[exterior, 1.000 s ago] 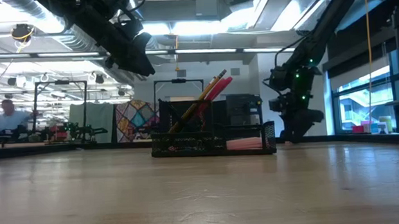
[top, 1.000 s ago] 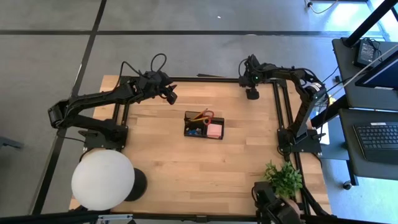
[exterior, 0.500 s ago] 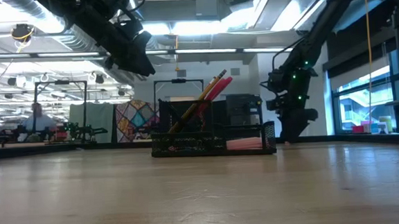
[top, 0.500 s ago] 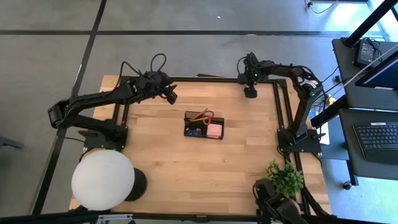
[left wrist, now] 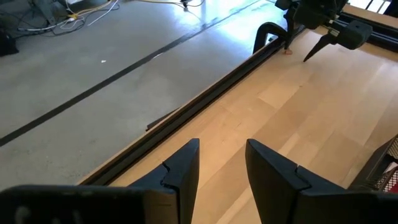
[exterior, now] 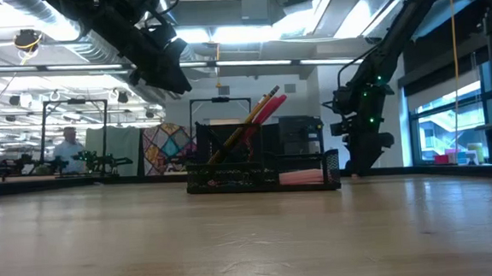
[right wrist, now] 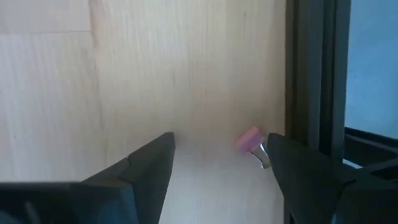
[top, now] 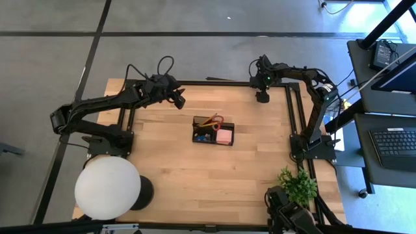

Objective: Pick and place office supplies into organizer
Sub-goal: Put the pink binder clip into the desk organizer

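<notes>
The black organizer (top: pixel 212 132) stands mid-table and holds the pink note block (top: pixel 224 136), red-handled scissors (top: pixel 213 121) and a tiny blue piece (top: pixel 205 137). In the low view, pencils and the scissors' handles (exterior: pixel 261 111) lean upward out of the organizer (exterior: pixel 263 180). A small pink clip (right wrist: pixel 250 139) with a wire handle lies on the wood by the far-edge rail. My right gripper (right wrist: pixel 221 140) hovers over it, open, the clip between its fingers and close to one of them. My left gripper (top: pixel 177 99) is open in the air near the far-left part of the table.
A black rail (top: pixel 221 83) runs along the table's far edge and another along the right side (right wrist: pixel 317 81). The big white round lamp (top: pixel 107 188) fills the near-left corner and a green plant (top: pixel 297 185) the near-right. A person (exterior: pixel 68 144) is far back in the room.
</notes>
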